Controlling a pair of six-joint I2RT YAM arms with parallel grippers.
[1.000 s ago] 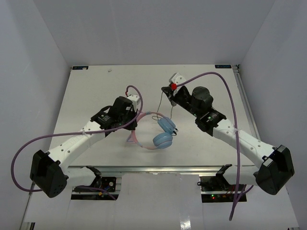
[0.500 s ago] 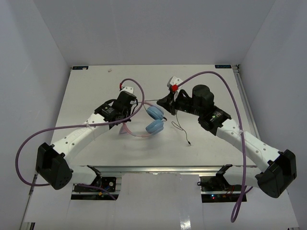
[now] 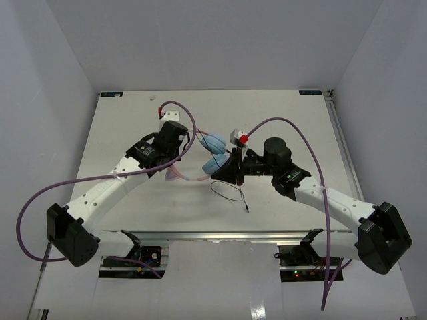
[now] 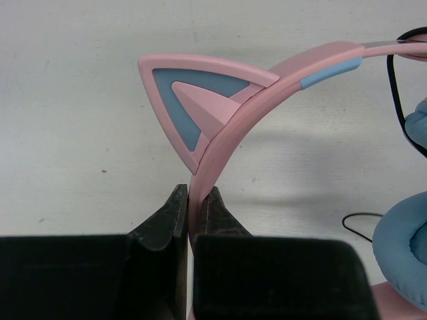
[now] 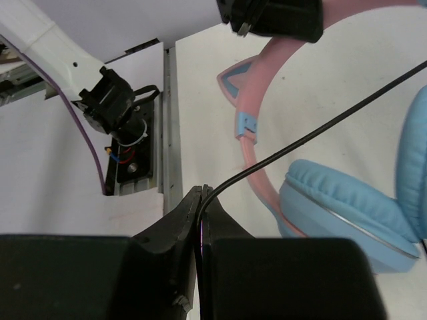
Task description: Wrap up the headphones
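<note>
A robotics lab cell: plain white walls (image 3: 200, 40) enclose a white worktop (image 3: 127, 127), aluminium framing (image 3: 220, 238) and bolted-down robot arms (image 3: 100, 193).

From above, the left arm (image 3: 127, 175) and right arm (image 3: 313, 193) cover much of the headphones (image 3: 213, 143). Little of the pink headband (image 3: 175, 175) shows, and the plug end of the black cord (image 3: 244, 202) is small but visible. The left wrist view crops the blue ear cups (image 4: 403, 250) at its right edge.
</note>
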